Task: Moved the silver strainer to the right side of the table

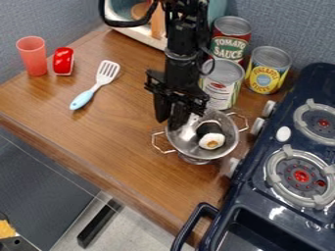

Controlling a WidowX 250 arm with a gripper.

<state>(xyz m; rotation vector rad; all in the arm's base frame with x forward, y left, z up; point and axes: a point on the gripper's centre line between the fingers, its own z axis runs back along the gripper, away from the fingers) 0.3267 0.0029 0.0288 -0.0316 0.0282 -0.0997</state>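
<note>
Blue-gray fabric walls (78, 13) — wooden counter (124, 142) — dark stove (262, 196).

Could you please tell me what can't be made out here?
All in the camera view:
- Whether the black tool grips the silver metal strainer: the tool covers the contact.
- Lower part of the red-labelled metal can: behind the white-labelled metal can.
- Whole shape of the yellow object: cut off by the left edge.

Toy kitchen setup, likely in a lab. Toy stove (258, 226) with burners (301, 175), wooden counter (124, 142), food cans (266, 71), slotted spatula (97, 84), gray partition-like wall (278, 22).
</note>
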